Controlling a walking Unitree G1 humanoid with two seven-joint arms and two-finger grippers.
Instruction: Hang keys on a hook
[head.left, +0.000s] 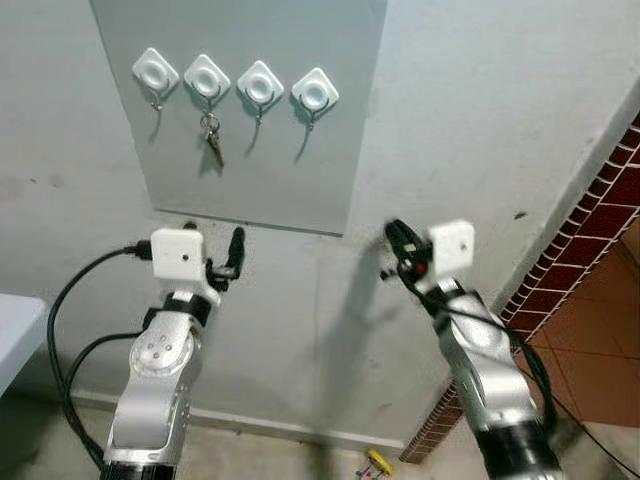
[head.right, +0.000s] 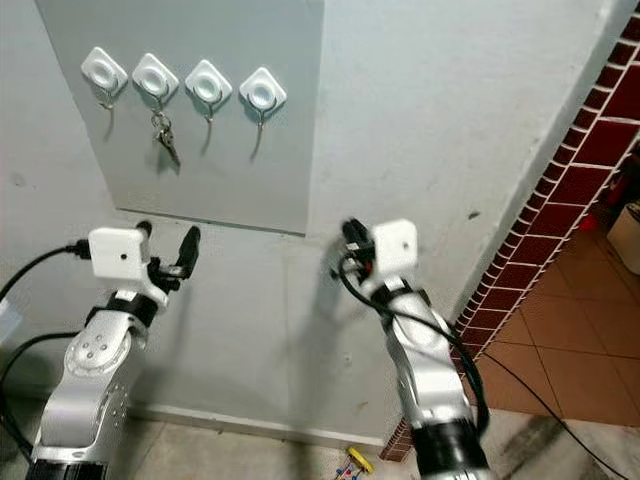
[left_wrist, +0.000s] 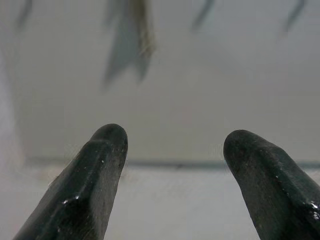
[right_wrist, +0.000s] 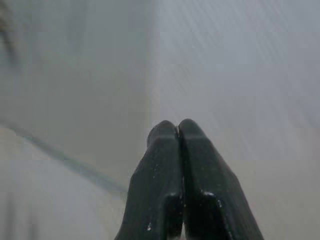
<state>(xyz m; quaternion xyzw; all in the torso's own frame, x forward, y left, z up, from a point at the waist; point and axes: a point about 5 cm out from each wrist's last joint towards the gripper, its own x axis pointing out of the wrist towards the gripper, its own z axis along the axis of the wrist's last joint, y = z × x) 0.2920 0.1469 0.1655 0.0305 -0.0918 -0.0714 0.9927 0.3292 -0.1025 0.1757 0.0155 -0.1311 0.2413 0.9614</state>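
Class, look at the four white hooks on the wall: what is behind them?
A flat grey panel fixed to the wall backs all four hooks; keys hang from the second. The wall behind the panel is bare.

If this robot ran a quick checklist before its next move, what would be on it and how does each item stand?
1. Keys hanging from a hook: ok, on the second hook from the left.
2. Left hand let go: ok, fingers apart, nothing between them.
3. Left hand away from keys: ok, it sits below the grey panel.
4. Right hand empty: ok, fingers pressed together on nothing.
5. Keys hanging steady: cannot tell.
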